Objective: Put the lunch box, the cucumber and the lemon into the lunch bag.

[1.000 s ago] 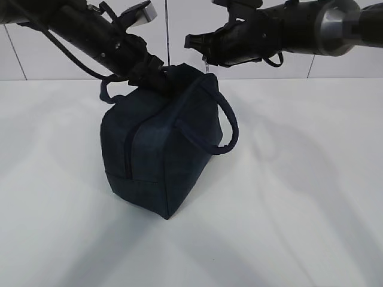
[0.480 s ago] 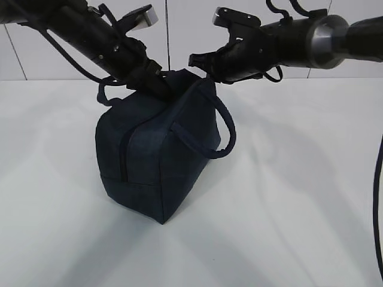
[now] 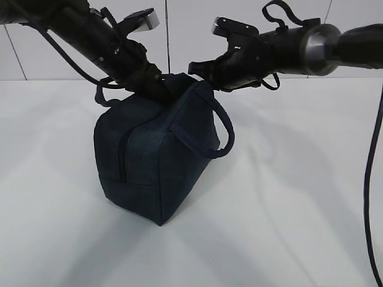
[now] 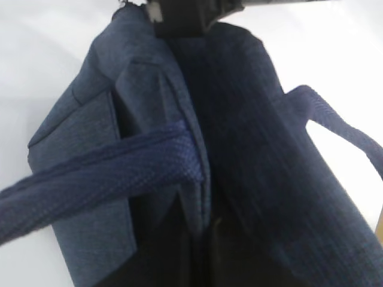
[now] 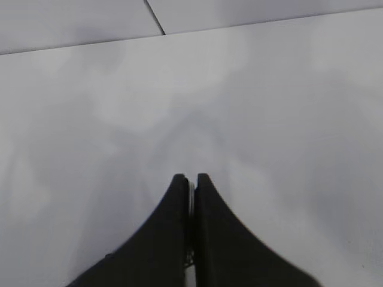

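Observation:
The dark navy lunch bag [image 3: 155, 155] stands on the white table, one corner toward the exterior camera. My left gripper [image 3: 163, 89] is at its top edge, shut on a fold of the bag's fabric [image 4: 200, 179] beside a loop handle [image 4: 102, 173]. My right gripper [image 3: 197, 69] is at the bag's top on the right side. It is shut [image 5: 191, 179] with a thin silver piece, apparently the zipper's ring pull [image 5: 191, 192], pinched between its fingers. The lunch box, the cucumber and the lemon are out of view.
The zipper line [image 3: 122, 155] runs down the bag's near left face. A second loop handle [image 3: 221, 128] hangs off the right side. White table [image 3: 287, 197] lies all round the bag, and a tiled wall [image 3: 179, 36] stands behind.
The right gripper has come down onto the bag's top. The bag has shifted slightly left and its top edge sits lower. The left gripper keeps its hold.

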Tool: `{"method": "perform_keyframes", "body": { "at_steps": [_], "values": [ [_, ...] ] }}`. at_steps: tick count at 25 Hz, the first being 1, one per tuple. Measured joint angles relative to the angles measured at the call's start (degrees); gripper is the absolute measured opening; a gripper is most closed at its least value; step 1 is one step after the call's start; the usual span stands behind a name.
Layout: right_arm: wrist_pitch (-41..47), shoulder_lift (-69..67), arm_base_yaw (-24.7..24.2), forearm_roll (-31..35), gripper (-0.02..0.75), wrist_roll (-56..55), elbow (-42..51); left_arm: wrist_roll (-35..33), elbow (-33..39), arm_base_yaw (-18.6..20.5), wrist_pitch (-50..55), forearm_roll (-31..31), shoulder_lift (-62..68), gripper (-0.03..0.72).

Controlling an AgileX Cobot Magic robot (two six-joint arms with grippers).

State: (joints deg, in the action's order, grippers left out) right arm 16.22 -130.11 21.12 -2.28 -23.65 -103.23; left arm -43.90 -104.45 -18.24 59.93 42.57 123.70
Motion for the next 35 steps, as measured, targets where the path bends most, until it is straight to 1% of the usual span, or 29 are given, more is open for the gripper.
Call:
{"method": "perform_keyframes", "body": {
  "at_steps": [35],
  "values": [
    [2.2, -2.6, -0.2, 0.2, 0.000, 1.2, -0.7, 0.0, 0.0, 0.0, 0.8, -1.9, 0.0, -0.010]
  ]
}}
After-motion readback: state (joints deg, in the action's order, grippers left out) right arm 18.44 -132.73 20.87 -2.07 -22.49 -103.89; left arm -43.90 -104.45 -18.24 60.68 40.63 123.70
